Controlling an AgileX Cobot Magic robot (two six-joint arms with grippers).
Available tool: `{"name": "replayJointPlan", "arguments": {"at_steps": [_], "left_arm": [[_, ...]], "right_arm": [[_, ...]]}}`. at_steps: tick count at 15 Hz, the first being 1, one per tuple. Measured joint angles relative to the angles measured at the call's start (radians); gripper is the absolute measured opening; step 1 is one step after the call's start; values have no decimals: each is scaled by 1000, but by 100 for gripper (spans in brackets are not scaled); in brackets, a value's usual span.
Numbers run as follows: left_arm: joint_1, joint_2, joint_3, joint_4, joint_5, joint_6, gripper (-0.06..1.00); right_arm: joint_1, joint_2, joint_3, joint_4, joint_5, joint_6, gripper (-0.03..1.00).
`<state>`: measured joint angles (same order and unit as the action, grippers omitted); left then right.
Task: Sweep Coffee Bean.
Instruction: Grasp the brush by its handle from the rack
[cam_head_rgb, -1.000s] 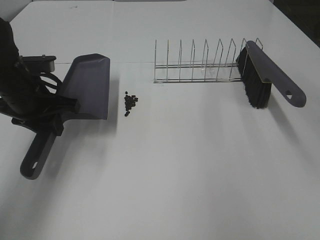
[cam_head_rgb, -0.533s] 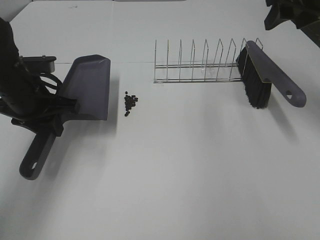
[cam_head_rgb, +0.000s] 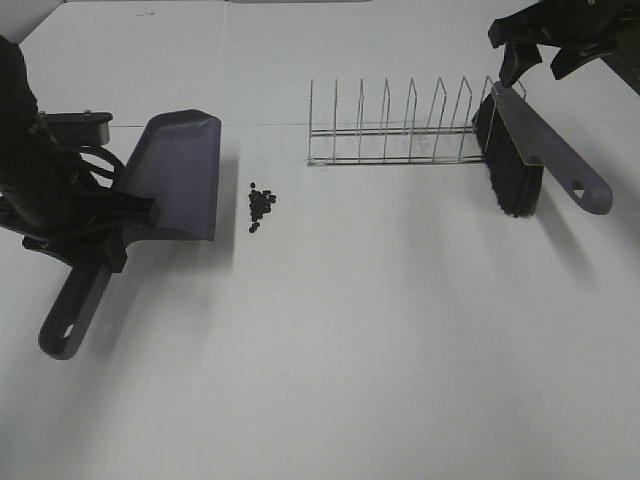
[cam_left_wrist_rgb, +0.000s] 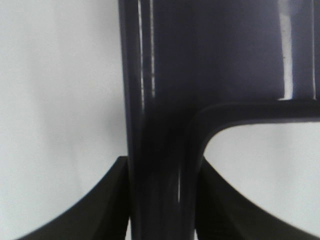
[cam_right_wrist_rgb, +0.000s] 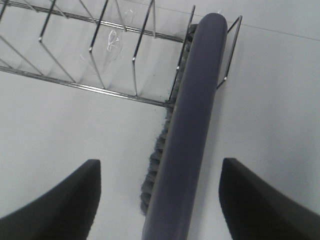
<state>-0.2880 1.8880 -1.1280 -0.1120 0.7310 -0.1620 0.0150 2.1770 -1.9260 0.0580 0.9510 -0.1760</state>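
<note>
Though tiny, dark pebbly coffee bean (cam_head_rgb: 261, 205)

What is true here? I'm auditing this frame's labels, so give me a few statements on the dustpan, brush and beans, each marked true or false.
1. The left gripper is shut on the dustpan handle. True.
2. The coffee beans lie inside the dustpan. False: they sit on the table beside its front edge.
3. The right gripper is shut on the brush. False: its jaws are open, one on each side of the brush, not touching it.
4. The brush rests at one end of the wire rack. True.
</note>
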Motion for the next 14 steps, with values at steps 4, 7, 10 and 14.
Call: {"name": "replayJointPlan", "arguments": {"at_steps": [4,7,10,14], "left_arm": [[0,0,0,0,0,0,32],[0,0,0,0,0,1,32],[0,0,0,0,0,1,32],[0,0,0,0,0,2,32]], "right_arm": [[-1,145,-141,-49,61,39,56],[-1,200,-159,-52,72,40,55],[-1,234,-159,-58,67,40,52],[-6,256,-162,-81,54,69,27]]}}
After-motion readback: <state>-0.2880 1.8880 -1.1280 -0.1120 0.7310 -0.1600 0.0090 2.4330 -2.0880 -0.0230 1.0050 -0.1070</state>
